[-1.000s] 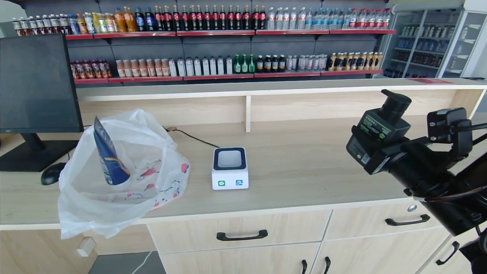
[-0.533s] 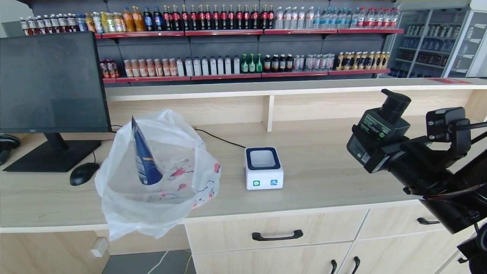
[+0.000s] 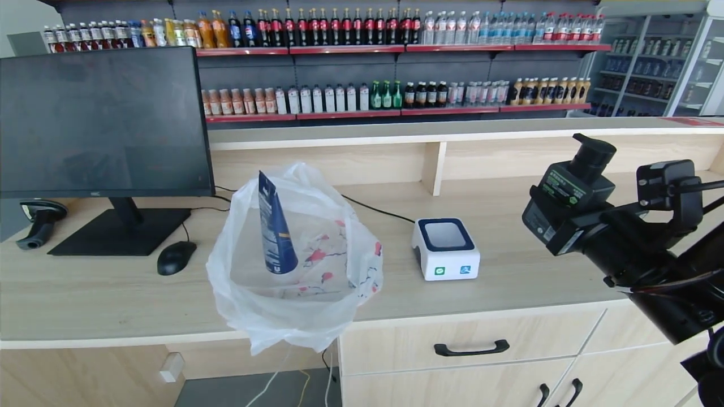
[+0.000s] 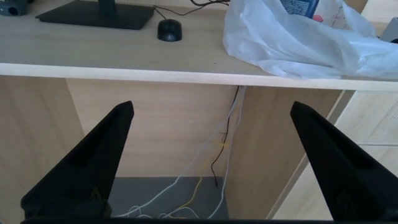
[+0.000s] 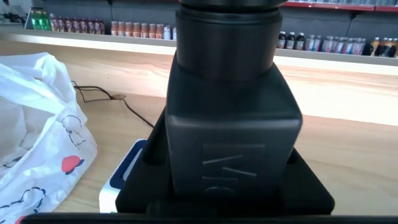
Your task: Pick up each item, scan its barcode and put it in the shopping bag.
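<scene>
A white plastic shopping bag stands open on the wooden counter, with a blue tube upright inside it. To its right sits a white barcode scanner with a dark-rimmed window. Out at the right, above the counter's front edge, my right gripper is shut on a dark bottle with a black cap. That bottle looms close in the right wrist view, over the scanner and beside the bag. My left gripper is open and empty, low in front of the counter, below the bag.
A monitor, a black mouse and a handheld scanner occupy the counter's left part. A raised ledge runs along the back. Drawers with black handles lie under the counter, and cables hang beneath it.
The head camera has moved left with me, so bag, scanner and monitor sit further right in the picture. The right gripper still holds the dark bottle in the same pose.
</scene>
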`<state>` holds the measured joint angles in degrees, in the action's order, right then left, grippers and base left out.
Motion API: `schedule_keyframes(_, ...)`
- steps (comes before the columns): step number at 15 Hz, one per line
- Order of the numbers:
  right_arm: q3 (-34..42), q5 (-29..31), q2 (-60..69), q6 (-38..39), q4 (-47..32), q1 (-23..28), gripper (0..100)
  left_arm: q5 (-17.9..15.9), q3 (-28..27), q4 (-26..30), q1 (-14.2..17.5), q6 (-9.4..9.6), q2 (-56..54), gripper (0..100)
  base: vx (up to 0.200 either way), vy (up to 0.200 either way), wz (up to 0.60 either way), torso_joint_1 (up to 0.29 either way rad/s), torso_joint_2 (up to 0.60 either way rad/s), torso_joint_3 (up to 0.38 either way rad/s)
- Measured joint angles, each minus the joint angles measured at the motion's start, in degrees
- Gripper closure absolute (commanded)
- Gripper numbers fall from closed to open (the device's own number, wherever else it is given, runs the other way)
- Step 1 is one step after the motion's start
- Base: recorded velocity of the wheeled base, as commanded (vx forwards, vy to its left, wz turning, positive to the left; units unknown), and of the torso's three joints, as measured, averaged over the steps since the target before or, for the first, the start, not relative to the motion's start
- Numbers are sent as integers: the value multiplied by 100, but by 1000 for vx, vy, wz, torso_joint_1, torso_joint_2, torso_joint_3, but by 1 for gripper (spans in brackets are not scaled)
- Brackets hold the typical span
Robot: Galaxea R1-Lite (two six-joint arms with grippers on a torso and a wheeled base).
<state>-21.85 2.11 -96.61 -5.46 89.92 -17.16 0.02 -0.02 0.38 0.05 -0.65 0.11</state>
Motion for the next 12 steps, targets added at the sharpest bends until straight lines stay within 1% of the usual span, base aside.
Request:
schedule_keyframes(2,-83,-1,-49,-4,2,-41,100,0,0,-5,0,2,0,0,0,0,0,0,0,0)
schedule_keyframes(5,-157,-20,-143,-33,2,-276,100,5,2,-5,-2,5,-1,0,0,0,0,0,0,0)
schedule_keyframes(9,-480,-20,-416,-63,-12,-319,100,0,2,-2,-2,7,-1,0,0,0,0,0,0,0)
schedule_keyframes(12,-753,-113,-700,-312,-1,-304,100,2,2,-5,5,5,0,0,0,0,0,0,0,0)
